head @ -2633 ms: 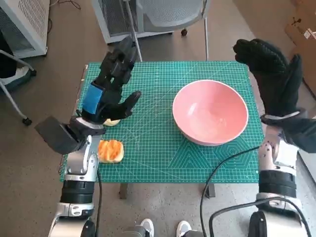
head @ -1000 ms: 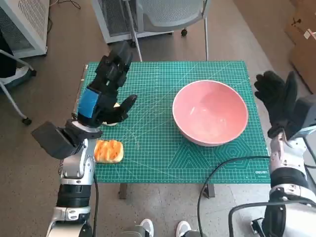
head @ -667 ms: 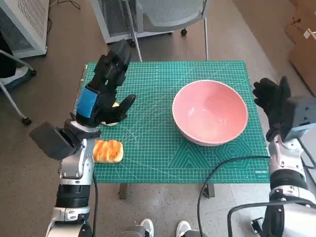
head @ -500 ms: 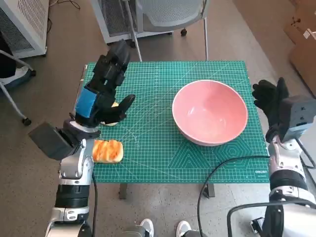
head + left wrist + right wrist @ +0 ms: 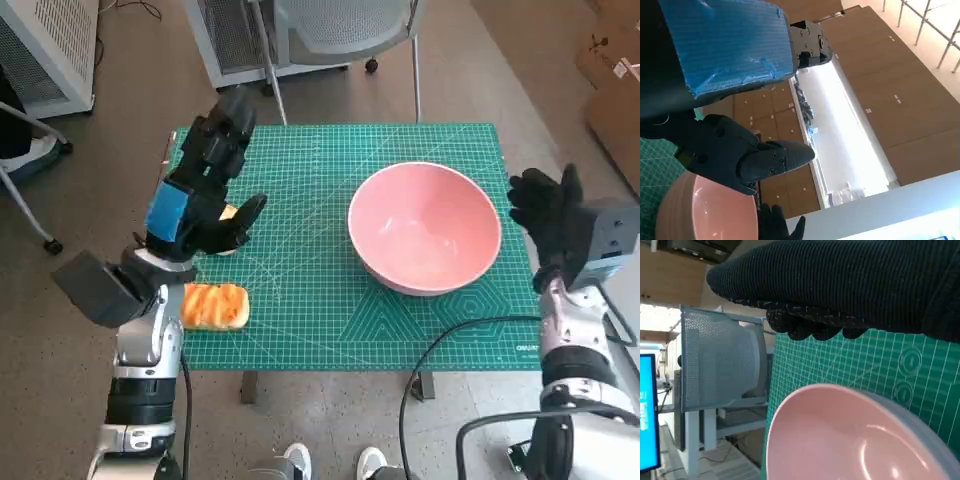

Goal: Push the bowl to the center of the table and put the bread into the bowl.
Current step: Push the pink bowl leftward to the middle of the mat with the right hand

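Bowl (image 5: 425, 228): pink, upright, empty; stands on the green cutting mat (image 5: 330, 310), right of the table's middle.

Bread (image 5: 212, 306): orange-glazed, at the mat's near left edge, well apart from the bowl.

Right hand (image 5: 547, 218): gloved, fingers spread, holding nothing; just beside the bowl's right rim, apparently not touching.

Left hand (image 5: 200, 185): fingers apart, empty, raised over the mat's left side above the bread.

Step judged in hand: the push. Set the right hand's fingers flat and low against the bowl's outer wall, then press leftward steadily; a high contact risks tipping it.
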